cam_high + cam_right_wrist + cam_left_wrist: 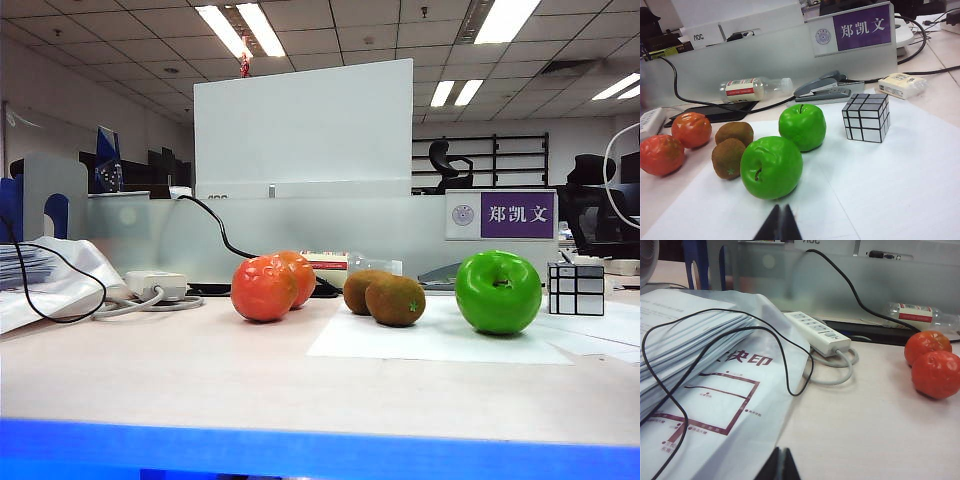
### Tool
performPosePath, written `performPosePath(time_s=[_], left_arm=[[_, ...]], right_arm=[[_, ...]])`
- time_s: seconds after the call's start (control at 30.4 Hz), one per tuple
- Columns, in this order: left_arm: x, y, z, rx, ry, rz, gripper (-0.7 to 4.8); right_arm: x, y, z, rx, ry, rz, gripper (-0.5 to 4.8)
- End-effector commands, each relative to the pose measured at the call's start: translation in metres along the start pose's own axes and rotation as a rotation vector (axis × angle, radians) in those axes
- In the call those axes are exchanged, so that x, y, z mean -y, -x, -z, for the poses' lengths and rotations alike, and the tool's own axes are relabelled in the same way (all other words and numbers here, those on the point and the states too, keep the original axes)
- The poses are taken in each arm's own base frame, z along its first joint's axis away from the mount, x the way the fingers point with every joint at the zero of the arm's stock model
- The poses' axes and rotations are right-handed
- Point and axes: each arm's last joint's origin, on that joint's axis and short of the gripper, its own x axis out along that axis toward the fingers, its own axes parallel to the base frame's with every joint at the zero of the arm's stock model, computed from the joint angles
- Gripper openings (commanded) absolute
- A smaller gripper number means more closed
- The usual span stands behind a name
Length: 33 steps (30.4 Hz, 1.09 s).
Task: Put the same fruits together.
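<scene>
We see fruits paired on the tabletop (200, 370): orange-red balls (264, 288) touching, kiwis (395, 300) touching, green apples (771, 167) together on white paper (890, 180). Left gripper (779, 465) closed, empty, over printed sheets (715, 390). Right gripper (779, 222) closed, empty, near the apples.

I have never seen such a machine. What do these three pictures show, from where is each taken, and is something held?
A two-armed robot films its table. One camera faces the table; one sits on each wrist. The dark tips are the left gripper and right gripper, both shut, holding nothing, drawn back from the fruits. On the table, like fruits sit together: two orange-red balls, two kiwis, two green apples. Beside them stand a mirror cube and, leftward, papers.
</scene>
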Motion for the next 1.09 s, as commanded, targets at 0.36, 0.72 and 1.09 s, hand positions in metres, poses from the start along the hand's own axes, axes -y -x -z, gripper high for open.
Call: performPosePath(time_s=[0.36,0.72,1.09], left_arm=[[0.000,0.000,-0.001,0.011,-0.007,0.001,0.04],[0.000,0.000,-0.001,0.011,-0.007,0.001,0.04],[0.000,0.000,-0.001,0.011,-0.007,0.001,0.04]], right_arm=[[0.000,0.000,0.000,0.010,-0.001,-0.001,-0.08],[0.002,0.000,-0.001,0.029,0.236,0.045,-0.08],[0.016,0.002,-0.009,0.090,0.260,0.200,-0.08]])
